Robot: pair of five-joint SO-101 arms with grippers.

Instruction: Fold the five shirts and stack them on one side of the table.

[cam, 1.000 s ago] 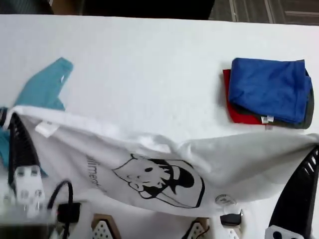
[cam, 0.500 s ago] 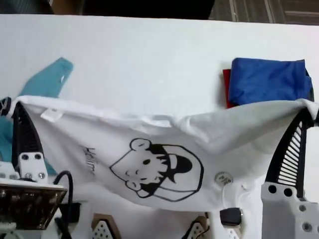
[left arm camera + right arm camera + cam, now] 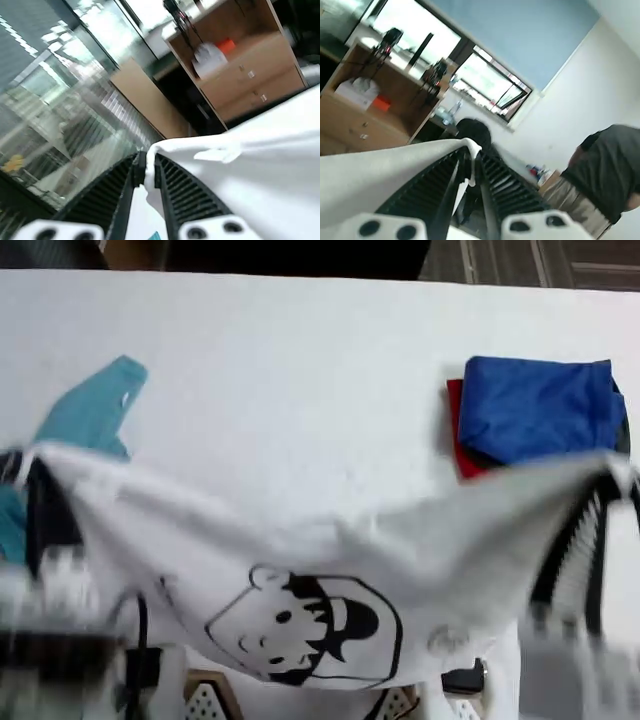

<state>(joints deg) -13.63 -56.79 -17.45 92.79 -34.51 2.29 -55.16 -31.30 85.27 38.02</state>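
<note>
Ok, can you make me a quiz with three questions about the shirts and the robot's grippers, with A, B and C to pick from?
1. Where does the blue shirt lie?
A) on the red shirt
B) on the floor
C) in a gripper

2. How many grippers hold the white shirt?
A) none
B) one
C) two

3. How is the white shirt right now?
A) folded flat
B) stretched out between the grippers
C) rolled into a ball

Answers:
1 A: in the high view the blue shirt sits on top of the folded pile, with red showing under its edge.
2 C: the left gripper and the right gripper each pinch a corner of it.
3 B: it hangs spread wide from one gripper to the other, with its cartoon print showing.
</note>
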